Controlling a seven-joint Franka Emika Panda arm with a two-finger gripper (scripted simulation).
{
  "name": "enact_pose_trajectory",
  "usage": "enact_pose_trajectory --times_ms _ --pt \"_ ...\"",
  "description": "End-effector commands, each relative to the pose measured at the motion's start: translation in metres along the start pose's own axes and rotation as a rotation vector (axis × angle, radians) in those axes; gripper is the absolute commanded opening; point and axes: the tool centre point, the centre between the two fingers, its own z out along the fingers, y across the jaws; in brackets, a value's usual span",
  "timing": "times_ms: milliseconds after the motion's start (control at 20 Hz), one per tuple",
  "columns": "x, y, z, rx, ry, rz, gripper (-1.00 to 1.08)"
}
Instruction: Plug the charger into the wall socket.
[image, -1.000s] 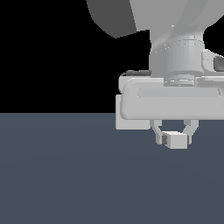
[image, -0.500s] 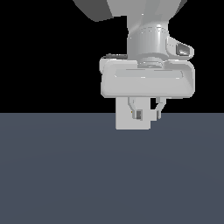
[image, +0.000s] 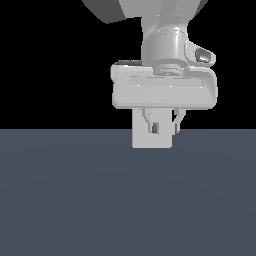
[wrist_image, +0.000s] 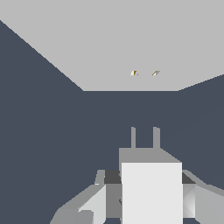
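In the wrist view my gripper (wrist_image: 148, 194) is shut on the charger (wrist_image: 151, 183), a small light-grey block with two prongs (wrist_image: 133, 138) pointing at the wall socket (wrist_image: 109, 43). The socket is a flat light-grey plate with two tiny yellowish dots (wrist_image: 144, 73). The prongs are short of the plate and roughly in line with the dots. In the exterior view the gripper (image: 164, 125) hangs in front of the upright socket plate (image: 142, 141) and covers its upper part. The charger blends with the plate there.
A dark blue-grey floor (image: 128, 200) runs under the socket and gripper. The background above it is black. The arm's wide hand body (image: 165, 90) fills the upper middle of the exterior view.
The arm has moved toward the exterior view's left and up with the charger. The gripper now sits in front of the socket plate.
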Motion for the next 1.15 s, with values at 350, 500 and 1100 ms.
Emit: enact_pose_trajectory --times_ms 350,500,1100 --pt "0.018 0.000 0.000 0.000 0.000 0.000 -1.00" --pt "0.030 0.000 0.001 0.000 0.000 0.000 -1.00" --pt "0.050 0.000 0.001 0.000 0.000 0.000 -1.00"
